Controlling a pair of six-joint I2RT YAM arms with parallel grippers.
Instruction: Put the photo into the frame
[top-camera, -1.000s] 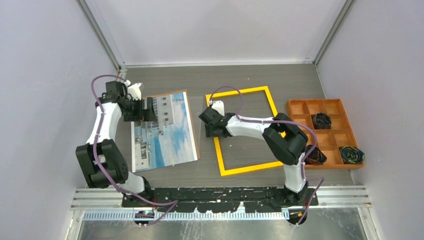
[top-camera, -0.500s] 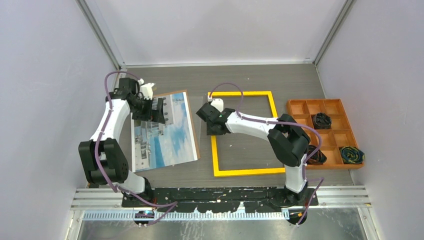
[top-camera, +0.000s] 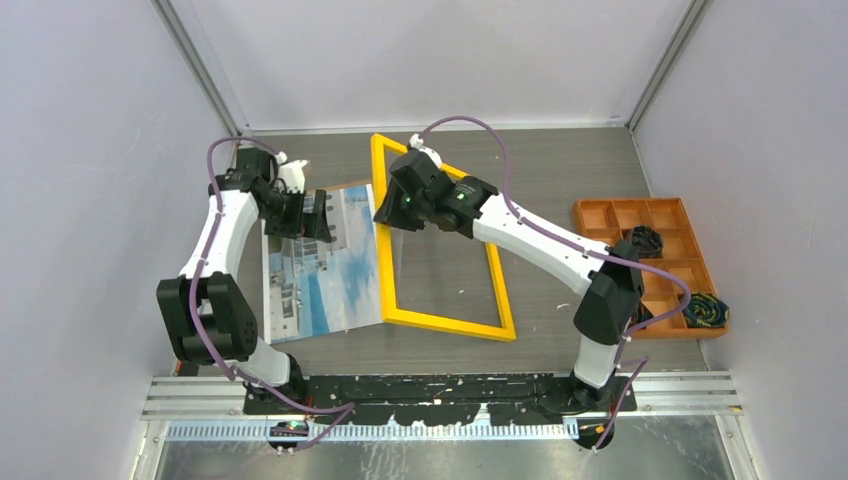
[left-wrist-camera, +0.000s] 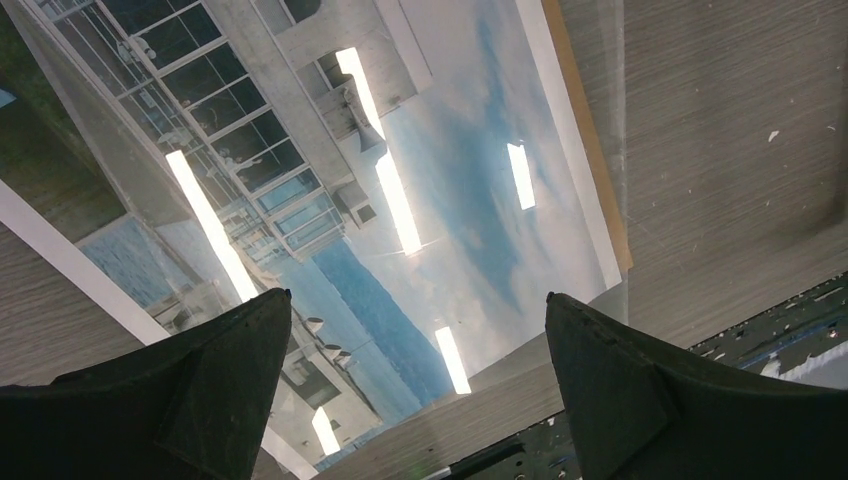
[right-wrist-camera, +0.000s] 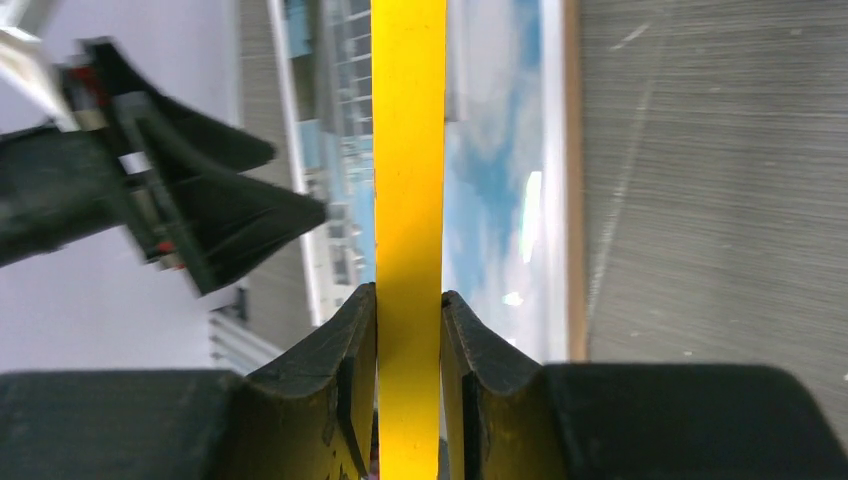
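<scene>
The photo (top-camera: 325, 260) of blue sky and pale buildings lies face up on a brown board at the table's left, under a clear sheet; it fills the left wrist view (left-wrist-camera: 420, 180). My left gripper (top-camera: 318, 215) hovers open over its far end, fingers (left-wrist-camera: 200, 390) wide apart with nothing between. The yellow frame (top-camera: 440, 320) is lifted and tilted, its left bar (right-wrist-camera: 408, 150) above the photo's right edge. My right gripper (top-camera: 392, 212) is shut on that bar, one black finger (right-wrist-camera: 345, 380) pressed on each side.
An orange compartment tray (top-camera: 600, 215) with dark coiled items sits at the right. The brown backing board's edge (right-wrist-camera: 572, 200) shows beside the photo. Grey walls close in left, right and far. The black base rail (top-camera: 450, 385) runs along the near edge.
My right gripper closed on the frame's left bar, raised it and swung the frame left toward the photo. My left gripper moved slightly right over the photo's far end, staying open.
</scene>
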